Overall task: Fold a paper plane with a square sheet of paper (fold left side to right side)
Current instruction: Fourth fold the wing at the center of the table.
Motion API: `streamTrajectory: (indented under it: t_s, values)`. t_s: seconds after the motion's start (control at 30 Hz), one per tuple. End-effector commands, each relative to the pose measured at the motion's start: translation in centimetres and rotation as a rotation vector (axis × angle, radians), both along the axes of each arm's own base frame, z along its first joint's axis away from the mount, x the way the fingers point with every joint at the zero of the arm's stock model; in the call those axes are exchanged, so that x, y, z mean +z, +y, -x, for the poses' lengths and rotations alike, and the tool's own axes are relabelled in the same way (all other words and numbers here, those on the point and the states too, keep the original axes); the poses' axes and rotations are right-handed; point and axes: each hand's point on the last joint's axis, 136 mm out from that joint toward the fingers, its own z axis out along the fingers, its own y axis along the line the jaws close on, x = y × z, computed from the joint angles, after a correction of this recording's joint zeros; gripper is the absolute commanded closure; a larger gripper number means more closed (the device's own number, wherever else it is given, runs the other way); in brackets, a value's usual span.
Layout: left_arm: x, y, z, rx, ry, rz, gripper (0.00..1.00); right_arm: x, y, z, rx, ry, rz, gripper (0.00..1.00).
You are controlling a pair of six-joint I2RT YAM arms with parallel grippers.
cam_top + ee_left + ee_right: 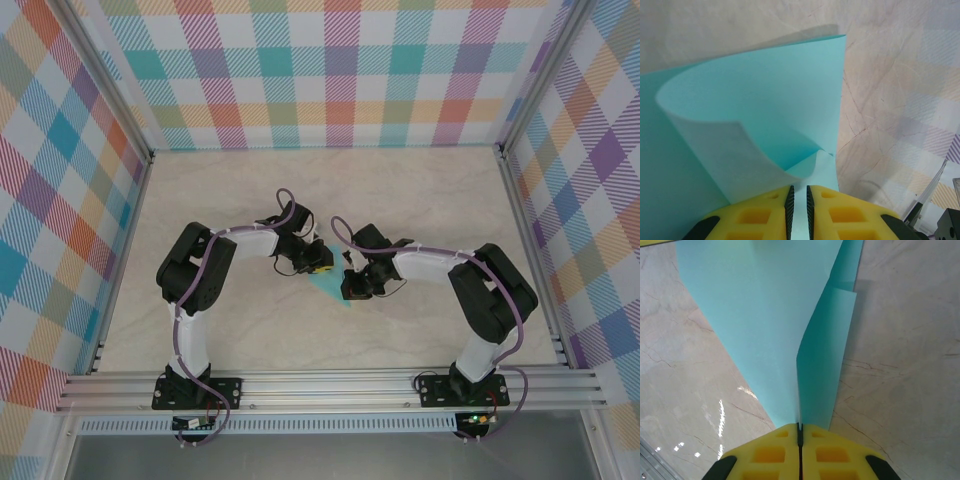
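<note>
Paper point(328, 288): turquoise, part-folded, lying near the middle of the table point(430, 190) between the two grippers in the top view. Only a small wedge of it is exposed there, narrowing toward 5 o'clock.

Left gripper point(317, 262): set at the paper's 11 o'clock edge, touching or just above it.
- In the left wrist view the yellow fingers point(760, 215) are seen at 6 o'clock, with a narrow slit left between the black pads.
- Turquoise is visible through the slit. Whether the jaws are clamped on the sheet cannot be told.
- A flap of the paper point(765, 100) is raised off the table and curled over in a loop toward 9 o'clock. Its paler underside is shown at lower left.
- Bare marbled table point(890, 100) is seen at 3 o'clock.

Right gripper point(351, 283): set at the paper's 3 o'clock side.
- In the right wrist view the jaws are pressed together on the paper's narrow end point(800, 426).
- A crease is seen running from the jaws toward 12 o'clock.
- The lighter panel point(765, 315) spreads to 11 o'clock. A darker, narrower panel stands at 1 o'clock.
- Table point(900, 365) is exposed on both sides.
</note>
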Motion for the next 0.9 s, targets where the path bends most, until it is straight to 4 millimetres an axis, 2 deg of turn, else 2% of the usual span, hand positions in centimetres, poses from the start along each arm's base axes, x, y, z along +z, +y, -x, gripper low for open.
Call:
streamTrajectory:
  t_s: [0.0, 0.17, 0.23, 0.3, 0.4, 0.5, 0.6, 0.87]
  values:
    - [-2.9, 2.3, 2.2, 0.022, 0.095, -0.127, 0.82, 0.2, -0.6, 1.1, 0.020, 0.019, 0.013, 0.88]
    - [-2.8, 2.2, 2.2, 0.021, 0.096, -0.125, 0.82, 3.0, -1.8, 0.4, 0.014, -0.073, 0.056, 0.75]
    - [-2.7, 2.2, 2.1, 0.021, 0.093, -0.124, 0.82, 4.4, -1.7, 0.3, 0.018, -0.105, 0.034, 0.71]
    - [-2.6, 2.2, 2.2, 0.021, 0.093, -0.124, 0.82, 5.6, -0.9, 0.3, 0.029, -0.116, -0.012, 0.71]
    - [-2.7, 2.2, 2.1, 0.021, 0.091, -0.124, 0.82, 6.1, 1.0, 0.6, 0.068, -0.112, -0.073, 0.72]
    - [-2.6, 2.2, 2.1, 0.022, 0.090, -0.124, 0.82, 5.9, 3.2, 0.3, 0.091, -0.086, -0.143, 0.74]
    - [-2.6, 2.2, 2.1, 0.021, 0.090, -0.123, 0.82, 5.0, 4.0, -0.3, 0.098, -0.070, -0.134, 0.74]
    - [-2.7, 2.2, 2.2, 0.022, 0.094, -0.123, 0.82, 2.2, 3.6, -0.8, 0.083, -0.038, -0.063, 0.75]
